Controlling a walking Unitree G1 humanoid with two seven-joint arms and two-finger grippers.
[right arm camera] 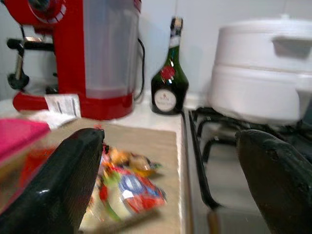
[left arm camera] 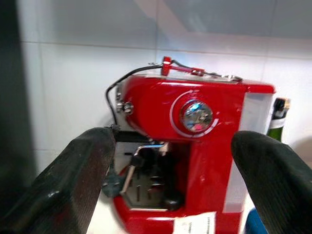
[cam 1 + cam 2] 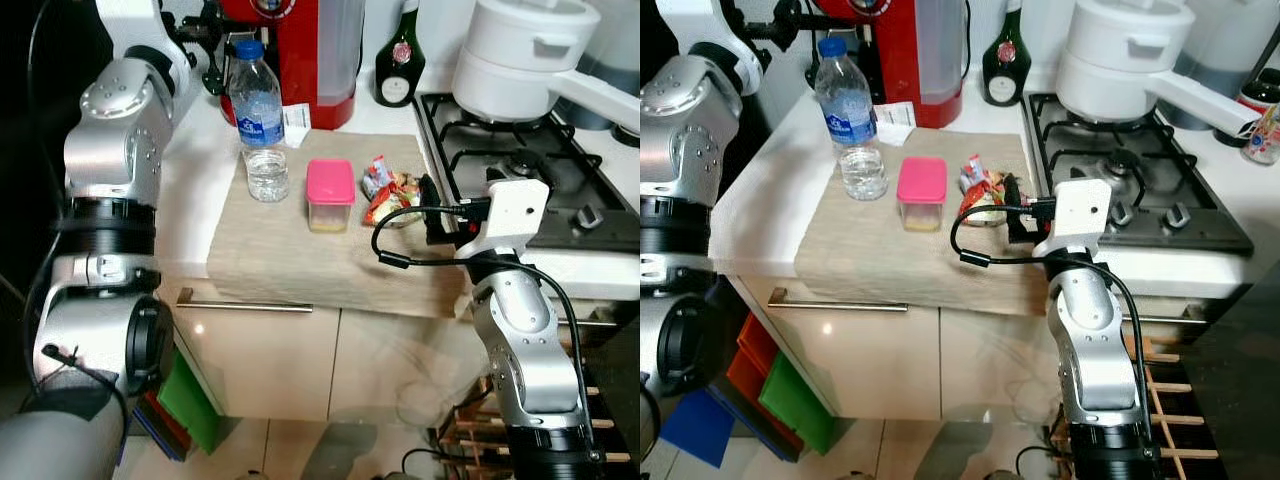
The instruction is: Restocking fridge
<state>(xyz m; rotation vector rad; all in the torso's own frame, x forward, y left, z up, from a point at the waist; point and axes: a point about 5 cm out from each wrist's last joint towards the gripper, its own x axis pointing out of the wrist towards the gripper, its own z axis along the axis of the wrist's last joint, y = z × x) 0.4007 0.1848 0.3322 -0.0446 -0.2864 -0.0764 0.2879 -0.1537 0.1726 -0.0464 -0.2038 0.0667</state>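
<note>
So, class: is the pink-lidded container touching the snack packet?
Apart. The left eye view shows bare mat between the pink-lidded container and the snack packet.

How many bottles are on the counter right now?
2: a clear water bottle with a blue cap on the mat, and a dark green bottle by the wall near the stove. Others may be hidden.

The head eyes looked down at the counter (image 3: 190, 215). The left wrist camera faced the red coffee machine (image 2: 195, 161) up close. The right wrist camera also saw it (image 1: 73, 58), from low by the snack packets (image 1: 126, 190).
</note>
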